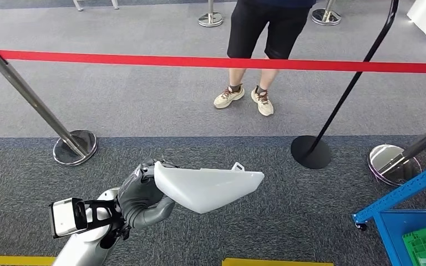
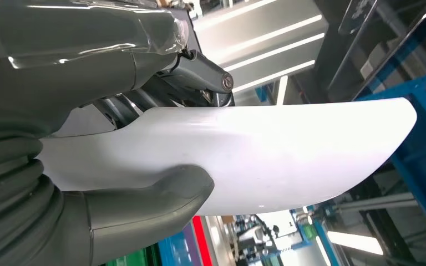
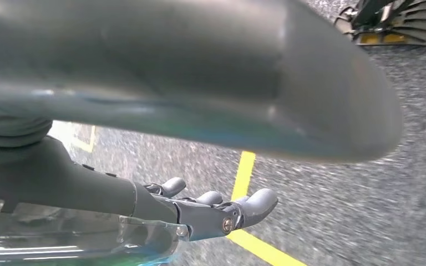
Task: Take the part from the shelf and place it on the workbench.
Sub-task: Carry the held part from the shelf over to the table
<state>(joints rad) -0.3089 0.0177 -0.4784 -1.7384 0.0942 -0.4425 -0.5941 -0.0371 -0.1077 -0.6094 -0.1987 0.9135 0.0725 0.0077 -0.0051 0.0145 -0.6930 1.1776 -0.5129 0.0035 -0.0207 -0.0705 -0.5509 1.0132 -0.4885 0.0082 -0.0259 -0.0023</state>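
Over grey carpet, the left hand [image 1: 140, 195] grips one white part [image 1: 208, 188], held in the air: smooth glossy plastic panel, wide at the hand, tapering to a rounded tip. Left wrist view: thumb [image 2: 150, 202] under the part, darker fingers [image 2: 199, 75] above it. Right hand [image 3: 199, 213] holds nothing, fingers slightly apart. Four chrome stanchions [image 1: 39, 108], one red belt [image 1: 211, 61], one black stand [image 1: 341, 100]. One person [image 1: 260, 50], cut off above the shorts. Blue rack [image 1: 405, 194] cut off by the frame edge.
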